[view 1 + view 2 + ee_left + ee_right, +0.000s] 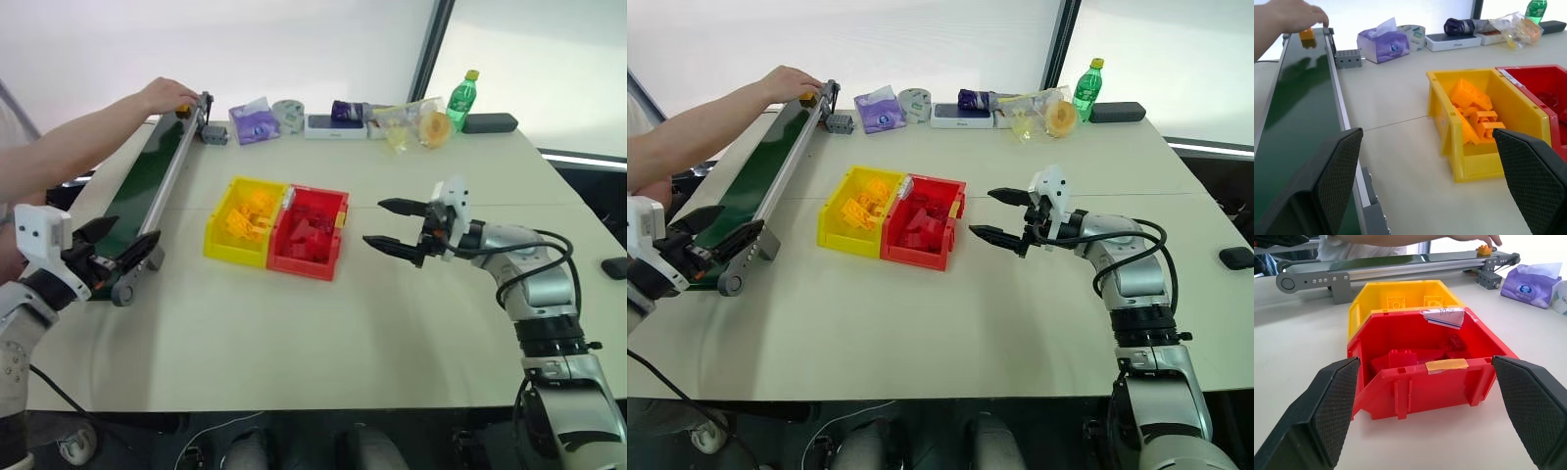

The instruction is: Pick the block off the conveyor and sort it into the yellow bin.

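A person's hand [167, 95] rested on the block [1307, 34], a small yellow-orange brick that sat on the conveyor [147, 176] at its far end, near the far left corner of the table [392, 294]. The dark green belt ran along the table's left edge toward the robot, and the left gripper [110, 245] hung at its near end with its two black fingers spread wide and holding nothing. Toward the middle of the table stood the yellow bin [223, 240], already carrying several orange bricks, with the red bin [309, 264] joined to its right side and holding red bricks; a scrap of paper lay over the red bin's left rim and a strip of tape marked its right wall. Just to the right of the red bin the right gripper [394, 226] hovered level above the tabletop, pointed at the bins, its fingers likewise wide apart and empty. Along the table's far edge sat a purple tissue pack [254, 122], a roll of tape [288, 114], a white box [334, 125], a clear bag [416, 121] and a green bottle [462, 98].
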{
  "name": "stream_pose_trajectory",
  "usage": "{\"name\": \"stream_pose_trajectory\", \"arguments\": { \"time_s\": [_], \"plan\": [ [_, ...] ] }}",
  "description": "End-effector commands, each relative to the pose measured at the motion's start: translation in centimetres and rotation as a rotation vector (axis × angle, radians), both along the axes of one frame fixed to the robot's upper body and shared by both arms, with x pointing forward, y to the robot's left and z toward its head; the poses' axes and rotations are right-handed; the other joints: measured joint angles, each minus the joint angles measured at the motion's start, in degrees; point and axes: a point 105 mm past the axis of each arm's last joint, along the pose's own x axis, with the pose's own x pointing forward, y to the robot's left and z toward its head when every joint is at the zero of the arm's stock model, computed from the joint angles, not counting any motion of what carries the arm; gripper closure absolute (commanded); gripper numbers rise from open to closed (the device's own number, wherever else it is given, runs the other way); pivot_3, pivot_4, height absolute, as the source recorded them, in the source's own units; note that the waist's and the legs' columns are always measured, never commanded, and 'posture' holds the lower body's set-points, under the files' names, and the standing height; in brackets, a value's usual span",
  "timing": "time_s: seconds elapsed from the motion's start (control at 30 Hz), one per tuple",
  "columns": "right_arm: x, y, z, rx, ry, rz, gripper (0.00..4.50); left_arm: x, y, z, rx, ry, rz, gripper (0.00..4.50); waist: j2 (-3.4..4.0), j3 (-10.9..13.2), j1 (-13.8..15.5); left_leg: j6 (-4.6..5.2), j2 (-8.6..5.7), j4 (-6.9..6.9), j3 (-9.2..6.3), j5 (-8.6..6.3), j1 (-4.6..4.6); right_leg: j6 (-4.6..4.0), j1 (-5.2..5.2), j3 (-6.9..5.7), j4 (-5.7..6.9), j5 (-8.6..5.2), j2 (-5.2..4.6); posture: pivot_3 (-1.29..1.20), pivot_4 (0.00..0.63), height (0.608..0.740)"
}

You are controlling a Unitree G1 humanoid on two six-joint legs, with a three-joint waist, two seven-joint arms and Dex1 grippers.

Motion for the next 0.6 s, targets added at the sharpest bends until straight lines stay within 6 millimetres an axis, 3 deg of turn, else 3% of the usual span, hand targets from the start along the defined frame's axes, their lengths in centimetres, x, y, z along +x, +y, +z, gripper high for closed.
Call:
{"name": "stream_pose_trajectory", "arguments": {
  "time_s": [0.03, 0.27, 0.6],
  "plan": [
    [-0.2, 0.1, 1.4, -0.004, -0.066, 0.014, 0.0, -0.4, 0.6, 1.3, 0.02, -0.059, 0.027, 0.02, 0.0, 0.0, 0.0, 0.0, 0.0, 0.0, 0.0, 0.0, 0.0, 0.0, 0.0, 0.0, 0.0, 0.0, 0.0, 0.0, 0.15, 0.74],
    [-0.2, 0.1, 1.4, -0.004, -0.066, 0.016, 0.0, -1.2, 1.3, 1.1, 0.04, -0.065, 0.079, 0.02, 0.0, 0.0, -0.03, 0.0, 0.01, 0.0, 0.0, 0.0, 0.0, 0.0, 0.0, 0.0, 0.0, 0.0, 0.0, 0.0, 0.15, 0.74],
    [-0.1, 0.3, 1.3, -0.002, -0.065, 0.031, 0.0, -3.1, 4.8, 0.0, 0.04, -0.118, 0.332, 0.02, 0.0, 0.0, 0.04, 0.01, 0.01, 0.01, -0.01, -0.01, 0.0, 0.0, 0.01, 0.0, 0.0, 0.0, -0.01, 0.0, 0.15, 0.74]
  ]
}}
